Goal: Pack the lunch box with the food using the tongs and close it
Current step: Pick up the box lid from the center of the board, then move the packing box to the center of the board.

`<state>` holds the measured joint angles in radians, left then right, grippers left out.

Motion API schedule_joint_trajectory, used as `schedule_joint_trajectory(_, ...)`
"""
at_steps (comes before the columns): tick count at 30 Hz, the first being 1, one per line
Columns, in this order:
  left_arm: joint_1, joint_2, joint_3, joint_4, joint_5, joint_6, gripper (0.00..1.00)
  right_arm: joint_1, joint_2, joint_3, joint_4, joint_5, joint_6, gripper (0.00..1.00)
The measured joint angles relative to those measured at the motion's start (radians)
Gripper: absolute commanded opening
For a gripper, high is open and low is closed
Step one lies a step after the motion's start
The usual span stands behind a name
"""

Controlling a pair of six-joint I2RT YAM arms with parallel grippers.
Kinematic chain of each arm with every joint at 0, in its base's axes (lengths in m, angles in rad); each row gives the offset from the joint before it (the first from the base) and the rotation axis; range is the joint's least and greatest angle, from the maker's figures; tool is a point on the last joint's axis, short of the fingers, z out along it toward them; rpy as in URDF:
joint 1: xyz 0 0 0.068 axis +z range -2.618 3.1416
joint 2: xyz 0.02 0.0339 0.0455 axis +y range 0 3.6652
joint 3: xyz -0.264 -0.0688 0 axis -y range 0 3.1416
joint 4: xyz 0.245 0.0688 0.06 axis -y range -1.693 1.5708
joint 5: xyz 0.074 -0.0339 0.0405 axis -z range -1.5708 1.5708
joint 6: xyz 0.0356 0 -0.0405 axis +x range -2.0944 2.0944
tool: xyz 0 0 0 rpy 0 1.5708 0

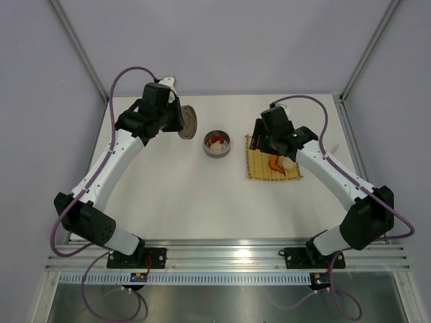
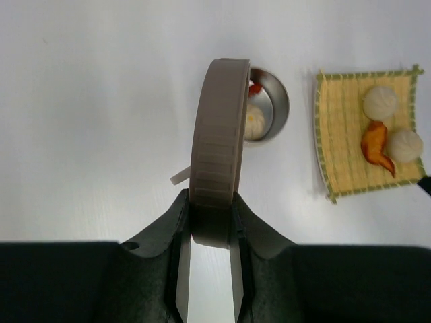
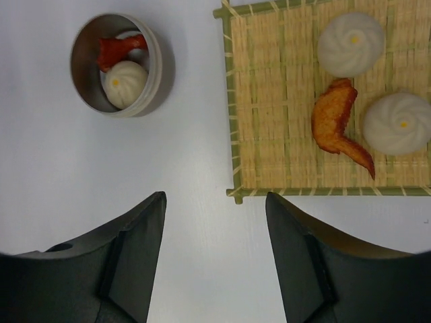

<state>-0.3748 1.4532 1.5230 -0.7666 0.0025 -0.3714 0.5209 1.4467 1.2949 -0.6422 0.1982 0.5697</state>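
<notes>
Progress: partway, by my reckoning. Some food was in, more waited, and the box stood uncovered.
Lunch box (image 3: 82, 64): it sat open on the bench (image 1: 202, 195), about midway across and nearer the far edge than the near one.
Inside it: one cream ball (image 3: 124, 84) and a red-brown chunk (image 3: 118, 48), lying against each other.
Mat (image 3: 269, 101): it lay just right of the box, toward the bench's right edge. It carried two more cream balls (image 3: 350, 44) (image 3: 397, 123), with an orange curved piece (image 3: 333, 121) between them.
Lid (image 2: 217, 134): off the box and held on edge, left of it, toward the bench's far left corner.
Left hand (image 2: 214, 215): clamped on the lid's rim, one finger on each face.
Right hand (image 3: 214, 202): fingers apart with nothing between them, hanging over bare bench by the mat's near left corner.
Tongs: I could not pick them out for certain. A pale sliver (image 2: 178, 177) showed beside the lid, but I could not say whether that was them.
Left to do: as I judged it, move the three pieces off the mat into the box, then seat the lid.
</notes>
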Motion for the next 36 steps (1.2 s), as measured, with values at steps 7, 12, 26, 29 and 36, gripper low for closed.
schedule_joint_trajectory(7,-0.12,0.204,0.208,-0.025,-0.336,0.119,0.0,-0.012,0.268,0.187,-0.07,-0.043,-0.047,0.33)
schedule_joint_trajectory(12,-0.179,0.294,0.251,-0.025,-0.502,0.19,0.0,-0.046,0.506,0.42,-0.099,-0.107,-0.068,0.17)
schedule_joint_trajectory(26,-0.188,0.289,0.261,-0.003,-0.568,0.212,0.0,-0.142,1.164,1.247,-0.183,-0.313,-0.061,0.15)
schedule_joint_trajectory(29,-0.188,0.259,0.229,-0.006,-0.559,0.201,0.0,-0.141,1.199,1.249,-0.163,-0.377,-0.04,0.16)
schedule_joint_trajectory(36,-0.188,0.162,0.157,-0.009,-0.529,0.167,0.0,-0.136,1.215,1.193,-0.042,-0.569,-0.004,0.16)
